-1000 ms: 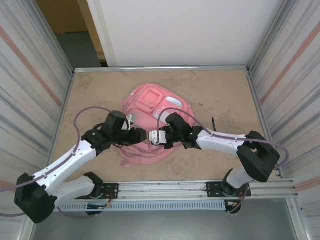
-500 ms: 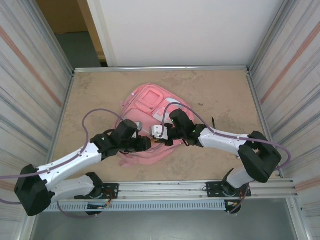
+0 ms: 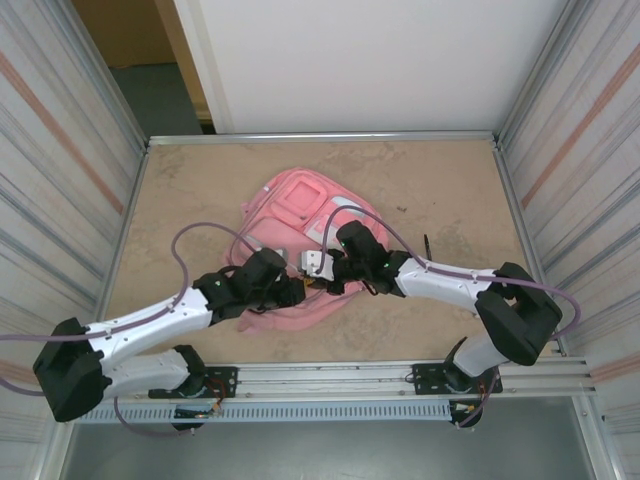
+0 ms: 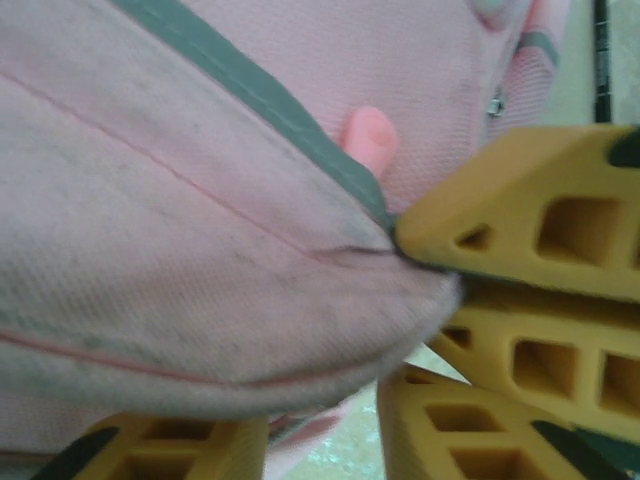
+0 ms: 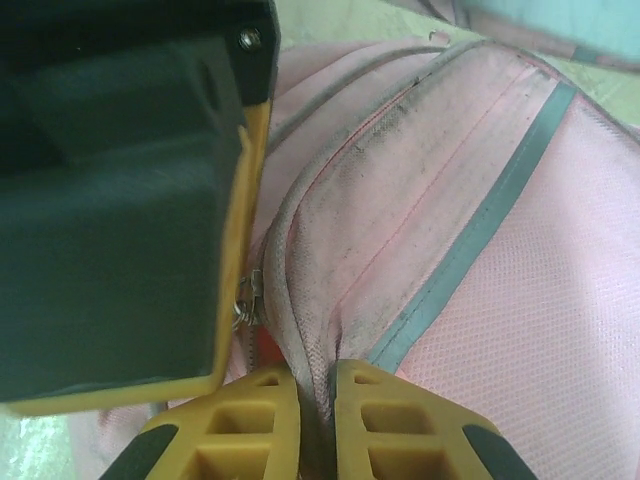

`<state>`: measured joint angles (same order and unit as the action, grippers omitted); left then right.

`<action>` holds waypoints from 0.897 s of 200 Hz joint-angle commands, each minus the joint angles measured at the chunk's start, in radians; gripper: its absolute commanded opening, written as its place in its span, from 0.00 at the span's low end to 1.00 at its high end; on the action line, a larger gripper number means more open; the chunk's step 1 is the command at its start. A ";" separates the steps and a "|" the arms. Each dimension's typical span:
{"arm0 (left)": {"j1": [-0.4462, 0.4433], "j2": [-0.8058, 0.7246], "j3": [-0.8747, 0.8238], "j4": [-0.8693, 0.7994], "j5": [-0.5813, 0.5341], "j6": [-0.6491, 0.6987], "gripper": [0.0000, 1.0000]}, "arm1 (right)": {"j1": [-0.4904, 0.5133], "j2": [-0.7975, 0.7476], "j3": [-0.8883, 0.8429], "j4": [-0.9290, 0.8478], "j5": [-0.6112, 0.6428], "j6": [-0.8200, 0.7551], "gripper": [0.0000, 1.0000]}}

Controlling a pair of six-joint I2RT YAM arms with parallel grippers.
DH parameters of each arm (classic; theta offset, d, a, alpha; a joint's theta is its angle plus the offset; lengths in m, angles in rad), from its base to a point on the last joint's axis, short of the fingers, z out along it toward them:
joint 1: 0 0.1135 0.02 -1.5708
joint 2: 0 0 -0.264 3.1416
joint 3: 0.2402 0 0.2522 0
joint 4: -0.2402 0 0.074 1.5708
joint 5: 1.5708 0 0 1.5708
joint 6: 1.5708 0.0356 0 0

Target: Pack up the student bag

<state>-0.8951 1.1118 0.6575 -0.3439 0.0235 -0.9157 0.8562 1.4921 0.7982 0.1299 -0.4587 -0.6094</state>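
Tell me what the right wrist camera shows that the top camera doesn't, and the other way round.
Right wrist view: the right gripper shut on a raised fold of the student bag beside its zip seam, a metal zipper pull just left of it, and a grey trim strip. Top view: the whole bag lying on the tan table, with the left gripper meeting the right one over the bag. Both: the pink bag and the right gripper on it.
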 commanded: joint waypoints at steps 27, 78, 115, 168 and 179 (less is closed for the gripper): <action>-0.002 -0.051 -0.018 0.020 -0.101 0.068 0.11 | 0.031 -0.019 0.033 0.012 -0.048 0.013 0.00; 0.010 -0.140 0.015 -0.157 -0.082 0.238 0.04 | 0.006 -0.046 0.015 -0.031 -0.037 -0.008 0.00; 0.065 -0.159 -0.026 -0.214 -0.047 0.222 0.02 | -0.008 -0.060 0.017 -0.089 -0.032 -0.047 0.00; 0.324 -0.287 -0.102 -0.231 0.095 0.214 0.01 | -0.007 -0.083 0.021 -0.210 -0.002 -0.139 0.00; 0.399 -0.311 -0.109 -0.230 0.151 0.236 0.01 | -0.007 -0.088 0.015 -0.218 0.010 -0.148 0.00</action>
<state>-0.6365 0.8570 0.5797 -0.4808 0.1555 -0.7170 0.8619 1.4502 0.8051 0.0502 -0.4644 -0.6979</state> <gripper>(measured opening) 0.085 0.094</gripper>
